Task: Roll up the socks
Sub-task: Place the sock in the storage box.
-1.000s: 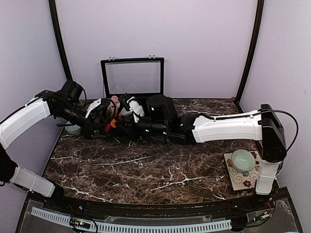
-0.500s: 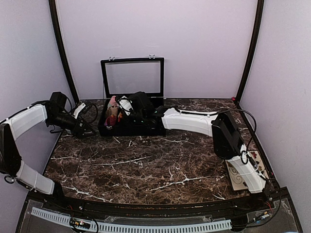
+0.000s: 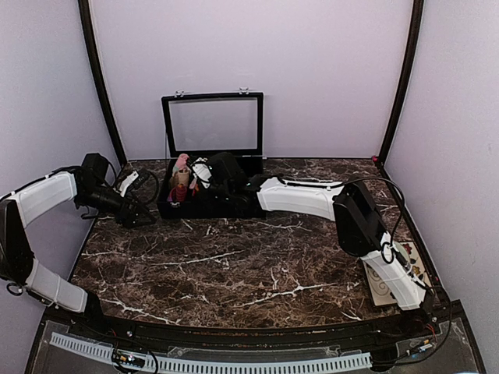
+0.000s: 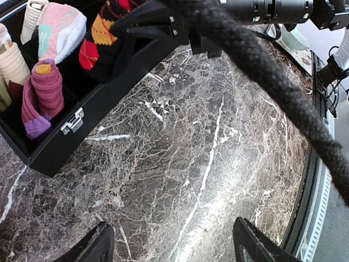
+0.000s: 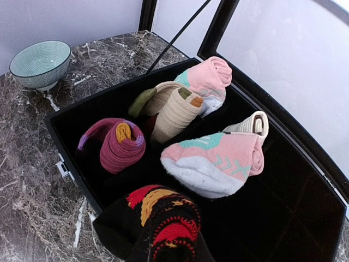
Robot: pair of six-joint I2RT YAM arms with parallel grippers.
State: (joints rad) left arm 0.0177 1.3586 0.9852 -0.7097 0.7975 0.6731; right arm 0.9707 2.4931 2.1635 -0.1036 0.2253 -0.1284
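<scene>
The black argyle sock, rolled, with red, orange and yellow diamonds, hangs over the front wall of the black box. My right gripper is shut on it, its fingers hidden under the fabric. The pink sock, rolled, with teal marks and a white sole, lies in the box just behind it. From above, my right gripper reaches into the box. My left gripper hovers open over bare marble, left of the box, holding nothing; from above the left gripper sits near the table's left edge.
More rolls sit in the box: a magenta one, a cream one and a pink one. The lid stands open behind. A teal bowl is left of the box. A floral coaster lies far right. A black cable crosses the left wrist view.
My left gripper has drawn back left, away from the box, and opened a little wider. The right arm has swung round while its gripper stays at the box with the black sock.
</scene>
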